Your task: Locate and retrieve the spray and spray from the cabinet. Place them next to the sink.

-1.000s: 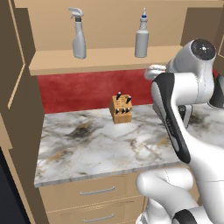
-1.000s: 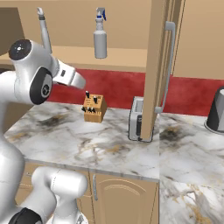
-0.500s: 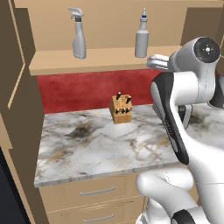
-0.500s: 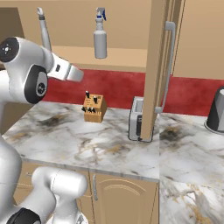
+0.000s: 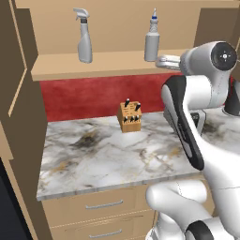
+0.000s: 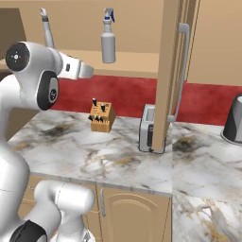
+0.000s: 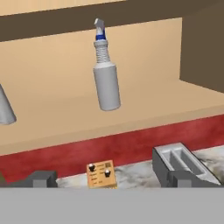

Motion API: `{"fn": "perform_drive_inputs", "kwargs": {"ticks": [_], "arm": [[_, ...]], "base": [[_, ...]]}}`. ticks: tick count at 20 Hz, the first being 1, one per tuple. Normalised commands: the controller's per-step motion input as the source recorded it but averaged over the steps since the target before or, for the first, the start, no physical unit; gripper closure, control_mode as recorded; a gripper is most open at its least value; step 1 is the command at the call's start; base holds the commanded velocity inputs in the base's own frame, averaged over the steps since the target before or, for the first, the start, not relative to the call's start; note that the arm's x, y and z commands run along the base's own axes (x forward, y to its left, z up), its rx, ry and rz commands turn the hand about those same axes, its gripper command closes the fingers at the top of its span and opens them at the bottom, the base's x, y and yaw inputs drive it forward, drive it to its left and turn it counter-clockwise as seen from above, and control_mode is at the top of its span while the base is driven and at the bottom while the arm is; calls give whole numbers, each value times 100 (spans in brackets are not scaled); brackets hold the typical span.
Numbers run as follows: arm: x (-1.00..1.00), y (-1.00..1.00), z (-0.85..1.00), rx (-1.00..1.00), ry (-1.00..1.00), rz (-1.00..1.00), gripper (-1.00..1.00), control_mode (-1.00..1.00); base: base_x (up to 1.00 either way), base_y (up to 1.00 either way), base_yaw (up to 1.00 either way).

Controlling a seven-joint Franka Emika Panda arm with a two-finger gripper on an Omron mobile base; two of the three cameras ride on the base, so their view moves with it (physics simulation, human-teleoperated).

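Since a second ago the arm has risen, its tool [image 7: 109, 177] spread wide below the shelf [image 5: 112, 63]. Both spray bottles stand there: the blue-collared nozzle bottle [image 7: 105, 72] ahead looks light, rigid, smooth; grasp its cylindrical body.

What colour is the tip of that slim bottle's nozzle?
Whitish grey, on the slim spray bottle; the hand view shows it best.

trigger spray [image 7: 5, 107] — cropped, toaster [image 6: 146, 127] half-hidden
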Motion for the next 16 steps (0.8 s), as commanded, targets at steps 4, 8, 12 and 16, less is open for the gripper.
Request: {"fn": "perform_drive_inputs", "kwargs": {"ticks": [4,8,12,16], "arm": [[34,0,25,-14,2,2,-100,-100],[32,-3,2,-4,6,-1,-100,-100],[38,-3,0,0,4,0,-100,-100],[51,-10,0,0,0,5,-100,-100]], "base": [[0,0,0],[0,0,0],[0,0,0],[0,0,0]]}}
